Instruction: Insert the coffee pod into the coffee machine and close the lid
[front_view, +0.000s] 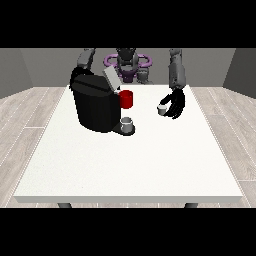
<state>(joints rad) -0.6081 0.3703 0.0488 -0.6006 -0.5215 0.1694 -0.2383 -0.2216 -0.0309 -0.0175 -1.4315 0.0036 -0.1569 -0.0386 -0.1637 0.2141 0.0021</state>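
One white desk carries one black coffee machine, its lid raised and tilted, with one red part beside it. One grey cup stands on the machine's base. One hand at the view's right curls around one small pale coffee pod, well apart from the machine. The other hand is hidden.

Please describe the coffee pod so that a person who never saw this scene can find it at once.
Start at the big black coffee machine on the white table, then look across to the black hand at the view's right. The coffee pod is the small pale cup at its fingers, away from the red cup and the grey cup beside the machine.
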